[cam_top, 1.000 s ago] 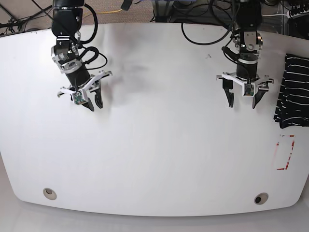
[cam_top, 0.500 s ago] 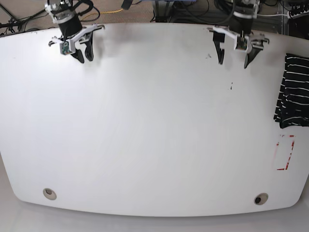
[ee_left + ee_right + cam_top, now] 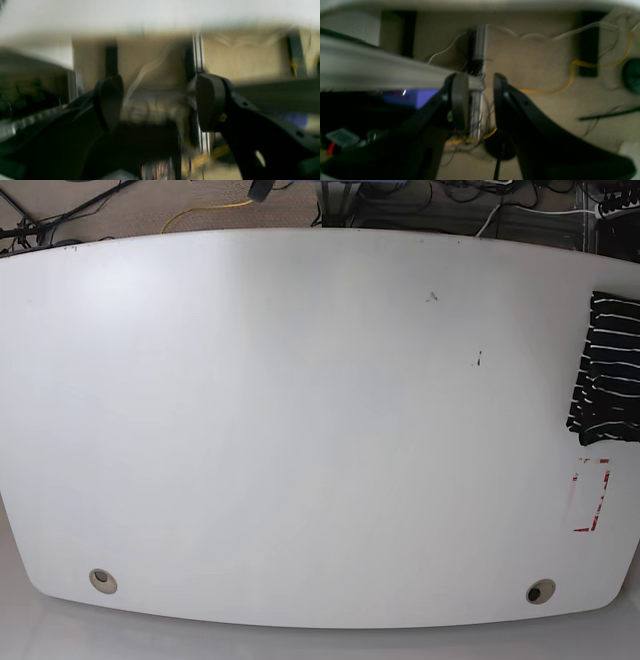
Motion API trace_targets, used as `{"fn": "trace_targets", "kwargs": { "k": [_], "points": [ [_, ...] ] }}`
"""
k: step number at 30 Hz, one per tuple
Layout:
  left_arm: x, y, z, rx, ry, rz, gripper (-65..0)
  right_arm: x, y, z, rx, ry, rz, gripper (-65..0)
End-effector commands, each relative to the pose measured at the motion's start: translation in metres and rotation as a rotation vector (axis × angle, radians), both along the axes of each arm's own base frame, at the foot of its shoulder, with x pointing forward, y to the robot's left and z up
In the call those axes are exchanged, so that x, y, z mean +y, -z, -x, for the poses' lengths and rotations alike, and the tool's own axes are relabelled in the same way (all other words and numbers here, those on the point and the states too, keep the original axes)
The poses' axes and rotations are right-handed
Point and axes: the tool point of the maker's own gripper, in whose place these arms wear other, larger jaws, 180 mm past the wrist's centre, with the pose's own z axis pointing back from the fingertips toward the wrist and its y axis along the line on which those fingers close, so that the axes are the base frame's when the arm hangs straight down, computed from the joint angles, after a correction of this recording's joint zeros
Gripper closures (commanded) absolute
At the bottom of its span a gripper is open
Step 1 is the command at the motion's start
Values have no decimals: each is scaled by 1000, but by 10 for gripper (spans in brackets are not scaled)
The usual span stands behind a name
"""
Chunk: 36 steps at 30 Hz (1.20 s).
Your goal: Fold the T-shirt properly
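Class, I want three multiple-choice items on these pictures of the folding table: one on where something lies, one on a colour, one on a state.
1. Where does the T-shirt lie on the table in the base view?
A. at the centre
B. at the right edge
C. at the near left corner

2. What colour are the T-shirt's thin stripes?
A. white
B. red
C. yellow

3. How does the left pincer stand?
A. shut on the T-shirt
B. shut on nothing
C. open, holding nothing

Key: 1 B, the T-shirt sits folded at the right edge of the table. 2 A, white lines cross the dark cloth. 3 C, the left pincer shows a wide gap with only blurred floor between its fingers.
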Motion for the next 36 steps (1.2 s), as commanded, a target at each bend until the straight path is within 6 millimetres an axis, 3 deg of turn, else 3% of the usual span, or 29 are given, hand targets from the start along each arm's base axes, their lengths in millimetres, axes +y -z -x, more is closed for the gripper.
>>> {"fn": "trace_targets", "kwargs": {
  "k": [1, 4, 10, 16, 20, 25, 36],
  "points": [
    [7, 20, 35, 89, -26, 2, -408, -10, 9, 27, 48, 40, 0, -159],
    [12, 60, 61, 186, -60, 7, -408, -6, 38, 49, 123, 34, -8, -159],
    [21, 125, 75, 301, -106, 9, -407, 0, 95, 66, 238, -22, 12, -159],
    [18, 180, 66, 388, -159, 36, -407, 2, 158, 63, 361, 44, -28, -159],
    [11, 212, 70, 489, -196, 61, -407, -4, 181, 59, 424, 80, -36, -159],
    [12, 235, 63, 588, -163, 54, -407, -6, 197, 39, 441, 110, -26, -159],
    [17, 247, 30, 624, -178, -1, -413, -20, 219, 24, 506, 18, 146, -165]
  ]
}}
